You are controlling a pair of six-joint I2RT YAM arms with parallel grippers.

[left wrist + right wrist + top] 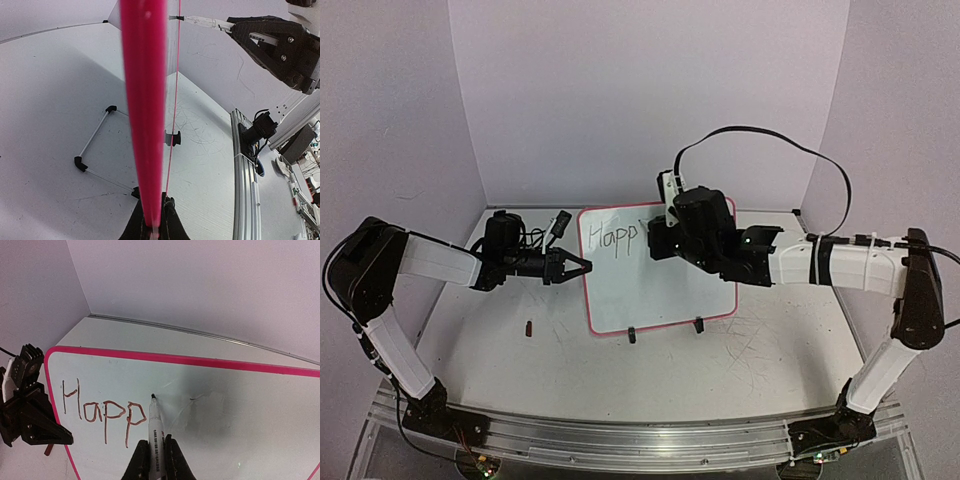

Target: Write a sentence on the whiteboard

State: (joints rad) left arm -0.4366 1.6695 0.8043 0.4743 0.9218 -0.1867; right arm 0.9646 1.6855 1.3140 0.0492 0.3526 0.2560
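The whiteboard [660, 285], glossy white with a pink frame, stands tilted on the table. The sentence [102, 412] reads "Happ" in thin dark strokes at the board's upper left [613, 237]. My right gripper [156, 444] is shut on a white marker [156, 427]. The marker's dark tip [153, 396] looks to touch the board just right of the last "p". My left gripper [582, 266] is shut on the whiteboard's left edge. In the left wrist view that pink edge [145, 100] runs straight up from between the fingers [172, 220].
Two black clip feet [632, 335] [698, 325] hold the board's lower edge. A small dark cap [529, 327] lies on the table left of the board. Thin metal rods with black corner pieces [95, 140] lie behind the board. The walls close in at the back and sides.
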